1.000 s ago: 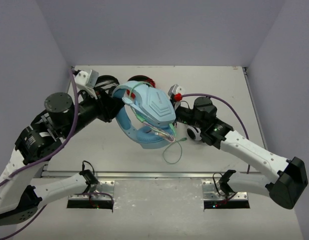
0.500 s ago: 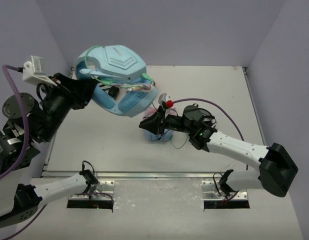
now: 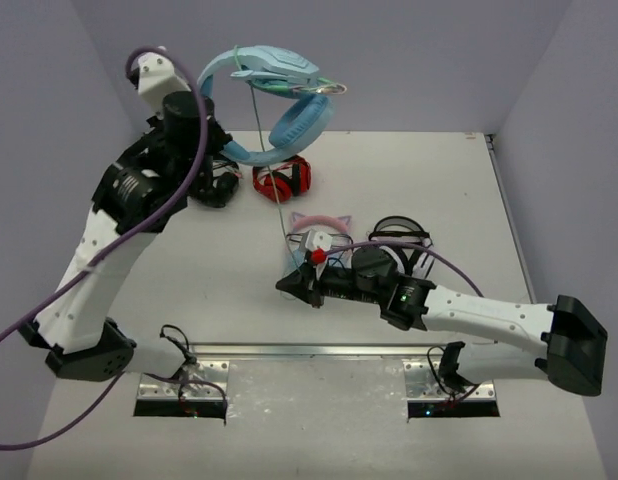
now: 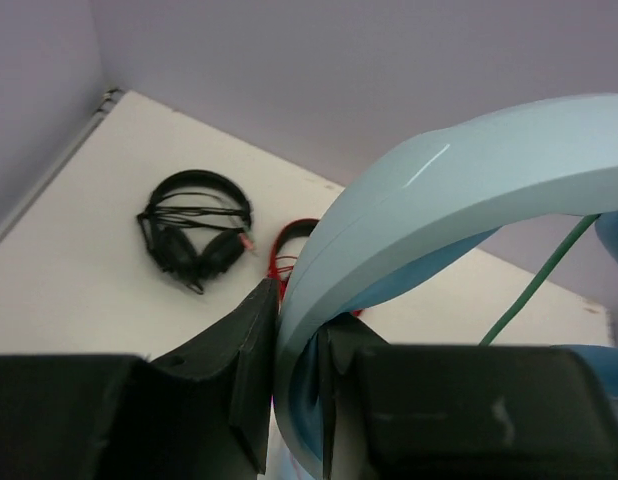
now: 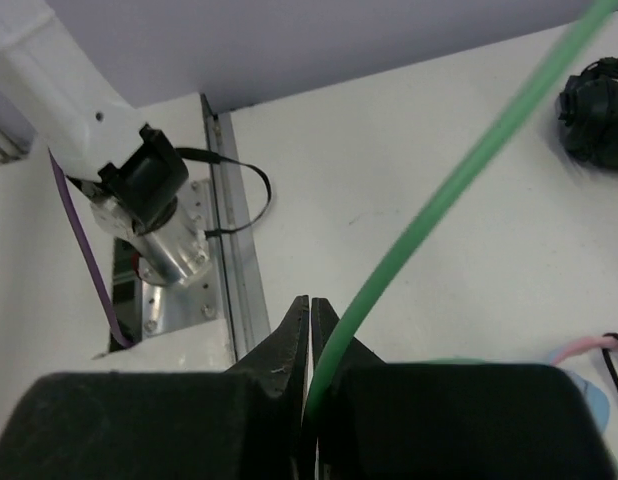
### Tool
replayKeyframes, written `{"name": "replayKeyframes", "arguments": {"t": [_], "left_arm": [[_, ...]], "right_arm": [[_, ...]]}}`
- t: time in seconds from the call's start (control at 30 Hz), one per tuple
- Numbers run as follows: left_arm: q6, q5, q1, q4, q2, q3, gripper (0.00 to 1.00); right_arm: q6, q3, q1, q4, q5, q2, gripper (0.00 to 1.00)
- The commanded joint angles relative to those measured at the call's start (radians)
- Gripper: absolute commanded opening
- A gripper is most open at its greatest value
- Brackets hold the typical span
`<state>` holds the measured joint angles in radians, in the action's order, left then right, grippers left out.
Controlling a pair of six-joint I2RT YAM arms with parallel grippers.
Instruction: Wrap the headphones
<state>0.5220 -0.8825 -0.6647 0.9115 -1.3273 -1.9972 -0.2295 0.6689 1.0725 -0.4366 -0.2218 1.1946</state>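
Above the table (image 3: pixel 169 290), top view: the left gripper (image 3: pixel 217 148) holds the headphones (image 3: pixel 279 75) high, near the back wall, with the headband curving round at the left and one ear cup hanging at the right. The cable (image 3: pixel 260 130) drops from them in a straight, taut line to the right gripper (image 3: pixel 287 285), which lies low over the table's near middle. On the table sit a red set (image 3: pixel 282 181) under the headphones, a black set (image 3: pixel 217 188) partly hidden by the left arm, a cat-ear set (image 3: pixel 321 226) just beyond the right gripper, and a white-and-black set (image 3: pixel 399 230) beside the right arm.

Left wrist view: the left gripper (image 4: pixel 297 360) is clamped on the wide blue headband of the headphones (image 4: pixel 439 190), one finger on each face. The cable (image 4: pixel 534 285) slants down at the right. The black set (image 4: pixel 194 228) and the red set (image 4: pixel 287 250) lie side by side on the table (image 4: pixel 79 270) far below.

Right wrist view: the right gripper (image 5: pixel 309 325) has its fingers pressed together, pinching the cable (image 5: pixel 459 180), which rises from between the tips toward the upper right. The table (image 5: pixel 409 250) lies beneath, the black set (image 5: pixel 594 110) at its far edge.
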Motion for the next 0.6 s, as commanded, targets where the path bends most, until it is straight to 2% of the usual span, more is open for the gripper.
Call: {"name": "replayKeyframes", "arguments": {"t": [0.0,0.07,0.17,0.2,0.27,0.33,0.37,0.43,0.57], "left_arm": [[0.012,-0.007,0.115,-0.051,-0.038,-0.011,0.0],[-0.003,-0.073,0.117,-0.065,-0.055,0.032,0.0],[-0.005,-0.151,0.117,-0.102,-0.046,0.178,0.0],[-0.013,-0.177,0.117,-0.135,-0.038,0.277,0.0],[-0.053,-0.187,0.117,-0.178,-0.009,0.377,0.0],[-0.103,-0.135,0.117,-0.235,0.02,0.524,0.01],[-0.144,-0.086,0.117,-0.32,0.063,0.579,0.0],[-0.209,0.045,0.113,-0.359,0.108,0.722,0.0],[-0.263,0.246,0.105,-0.422,0.236,0.895,0.0]], "right_arm": [[0.126,0.064,0.073,0.175,0.156,-0.05,0.01],[0.162,0.121,0.104,0.266,0.216,-0.046,0.01],[0.222,0.233,0.139,0.416,0.26,-0.039,0.01],[0.26,0.28,0.145,0.482,0.269,-0.043,0.01],[0.289,0.325,0.145,0.568,0.302,-0.052,0.01],[0.338,0.392,0.145,0.627,0.332,-0.059,0.01],[0.36,0.44,0.145,0.685,0.364,-0.059,0.01],[0.413,0.48,0.145,0.728,0.409,-0.062,0.01],[0.505,0.581,0.145,0.821,0.505,-0.059,0.01]]}}
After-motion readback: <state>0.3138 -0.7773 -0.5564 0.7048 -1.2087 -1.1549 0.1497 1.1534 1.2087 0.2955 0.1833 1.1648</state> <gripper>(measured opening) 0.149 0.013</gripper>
